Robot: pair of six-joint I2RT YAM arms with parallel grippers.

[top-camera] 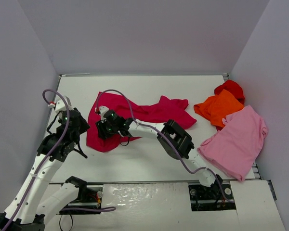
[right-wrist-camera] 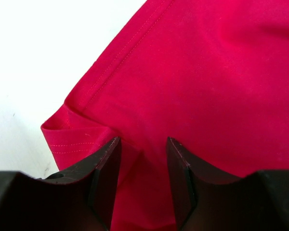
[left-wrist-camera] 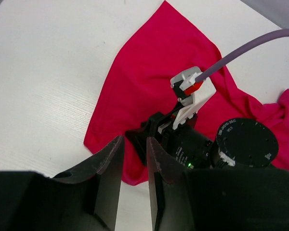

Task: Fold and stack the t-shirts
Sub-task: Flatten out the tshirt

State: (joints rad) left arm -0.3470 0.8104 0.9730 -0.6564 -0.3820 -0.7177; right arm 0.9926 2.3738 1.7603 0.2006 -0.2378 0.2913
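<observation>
Soft and limp, the crimson shirt [right-wrist-camera: 212, 72] is best pinched at its hemmed corner, nine o'clock of the spread right gripper [right-wrist-camera: 143, 159]; the left gripper [left-wrist-camera: 134, 156] is held narrowly parted, empty.

crimson t-shirt [top-camera: 171, 111]: big, rumpled, spread mid-table
orange t-shirt [top-camera: 220, 108]: bunched, far right corner
bright red t-shirt [top-camera: 231, 88]: crumpled, behind orange
light pink t-shirt [top-camera: 238, 142]: flat, right edge
</observation>
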